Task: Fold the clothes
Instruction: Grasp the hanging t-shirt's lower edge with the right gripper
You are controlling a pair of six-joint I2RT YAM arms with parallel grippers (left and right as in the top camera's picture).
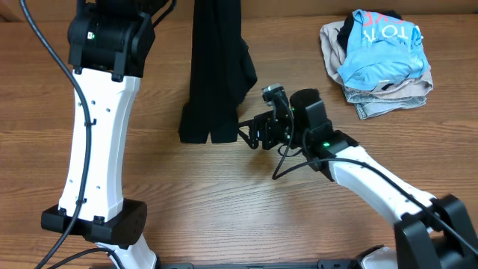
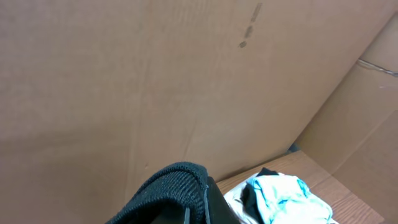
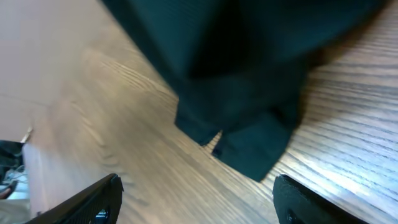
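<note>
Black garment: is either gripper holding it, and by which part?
The left gripper is shut on the black garment, pinching a ribbed edge at its raised end. The right gripper is open, holding nothing.

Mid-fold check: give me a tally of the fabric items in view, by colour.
black garments: 2
light blue shirt: 1
beige pile: 1 (its layers can't be told apart)
blue denim piece: 1
Total: at least 5

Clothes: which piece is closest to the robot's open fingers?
The long black garment, its lower end just ahead of the right arm's fingers; the light blue shirt and beige garments lie piled elsewhere.
</note>
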